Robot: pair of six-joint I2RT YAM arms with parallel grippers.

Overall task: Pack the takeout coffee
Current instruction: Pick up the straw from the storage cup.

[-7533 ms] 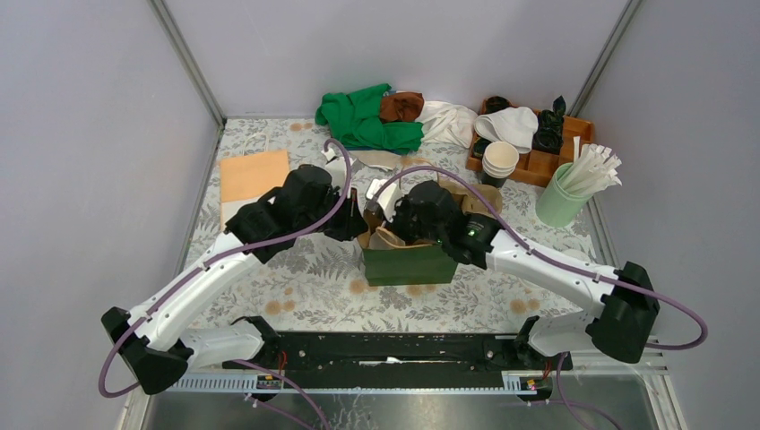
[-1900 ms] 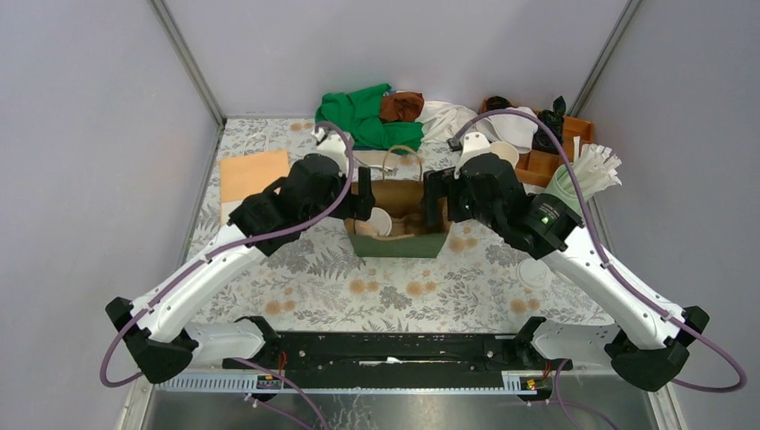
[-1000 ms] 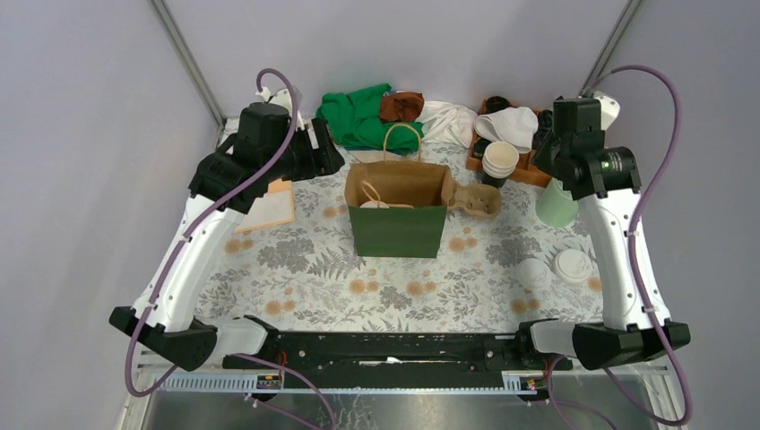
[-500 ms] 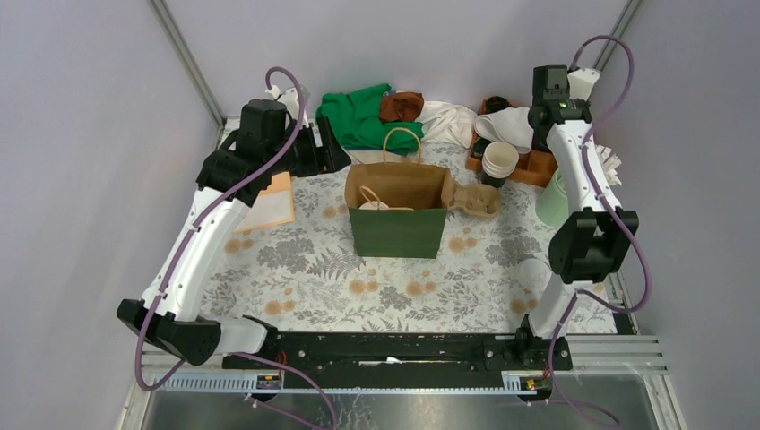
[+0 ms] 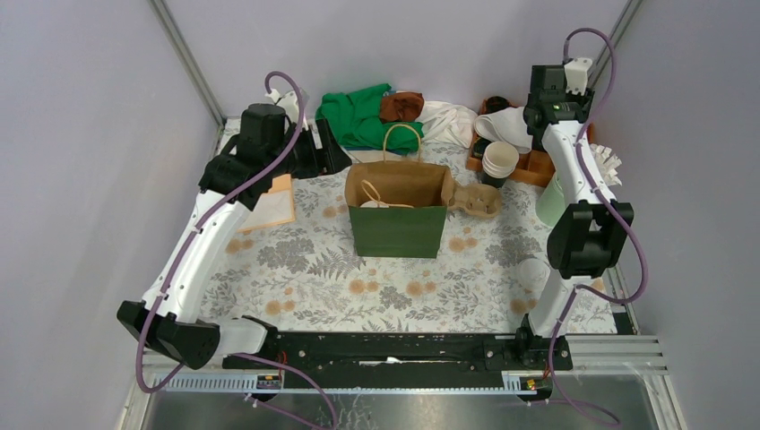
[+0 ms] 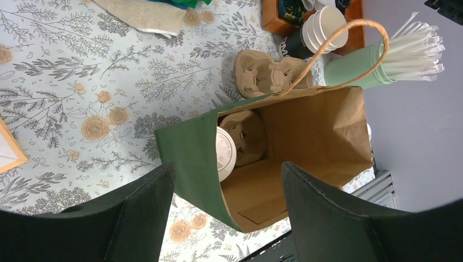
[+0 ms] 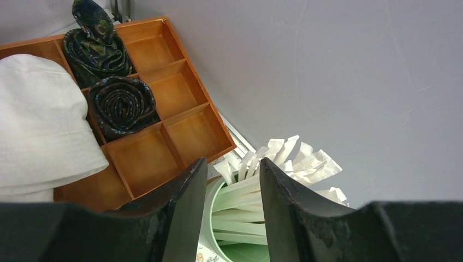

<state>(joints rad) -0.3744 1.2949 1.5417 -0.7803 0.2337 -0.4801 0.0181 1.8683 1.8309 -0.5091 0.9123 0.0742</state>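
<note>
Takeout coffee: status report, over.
Left claw open, empty, clear of the bag. Right claw open, empty, up by the straws. Coffee inside the bag, lid on. Nothing in the way.

green cloth (image 5: 363, 121) far edge | wooden tray (image 7: 144, 158) far right | straws (image 6: 420, 46) in green cup (image 6: 349, 68) | 1 cup stack (image 6: 327, 27)

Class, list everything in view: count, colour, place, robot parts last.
paper bag: one, green, table centre
takeout coffee: one, white, inside bag
cup carriers: two, brown, inside and beside bag
paper cups: one stack, cream, beside tray
straw holder: one, pale green, far right
wooden tray: one, orange-brown, far right
rolled cloths: four, dark, in tray
white cloth: one, white, over tray
loose cloths: at least four, green, brown, white, beige, far edge
left gripper: one, black, open, left of bag
right gripper: one, black, open, above holder
</note>
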